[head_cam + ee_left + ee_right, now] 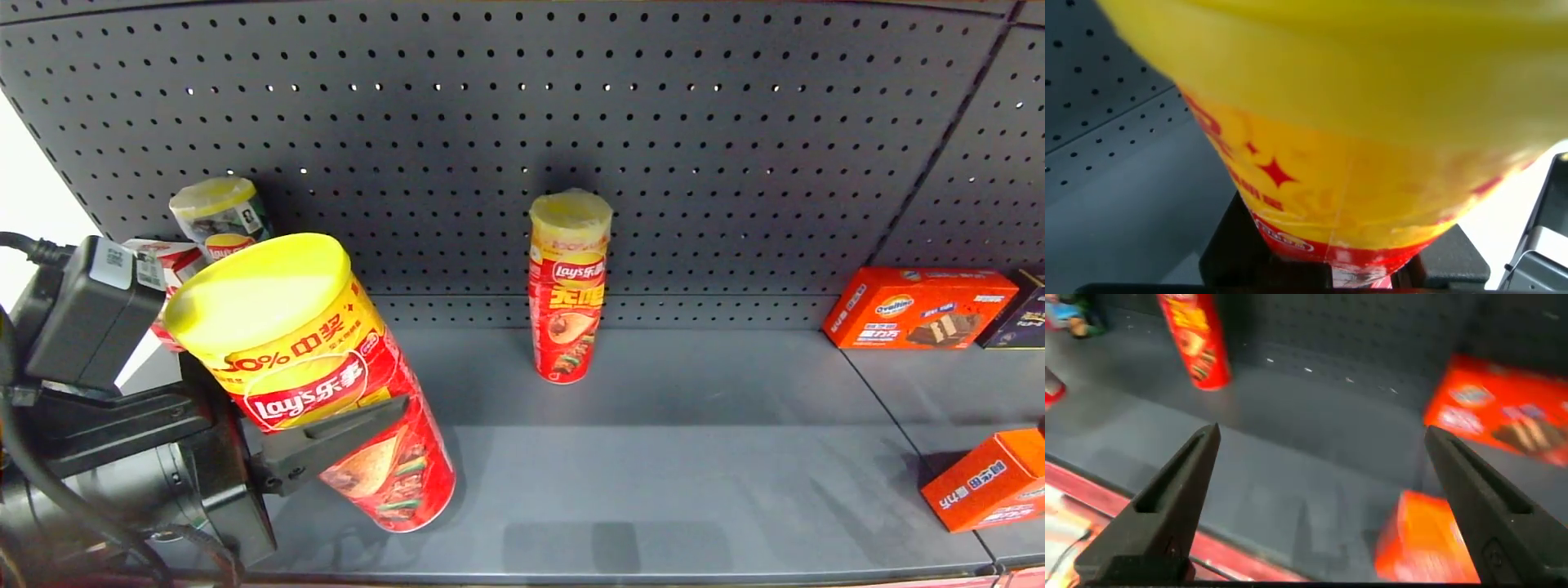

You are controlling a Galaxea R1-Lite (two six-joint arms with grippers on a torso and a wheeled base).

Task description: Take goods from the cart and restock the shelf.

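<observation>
Three tall crisp cans are being counted on the shelf [694, 457]: the standing can [567, 286], upright near the pegboard [571, 106]; the held can [310, 359]; and a third can [219, 214] with a darker label. Two orange boxes, one dark box and one red-and-white box are also being counted.

The held can is being gripped by the left gripper [351, 416]. One black finger [335, 441] is being pressed across the can's red middle, and the other is being hidden behind it. This can is being kept tilted, its yellow lid leaning away from the standing can. It lies left of the standing can and nearer the shelf's front edge, well apart from it. Whether its base is touching the shelf cannot be told. In the left wrist view the held can [1355, 163] is being shown close up.

The third can is leaning at the back, far left of the standing can, with the red-and-white box [171, 261] just beside it.

The rear orange box [918, 309] and the dark box [1020, 318] are lying right of the standing can; the front orange box [984, 482] is nearer the front edge.

The right gripper [1323, 506] is being held wide apart over the shelf, with nothing between its fingers.
</observation>
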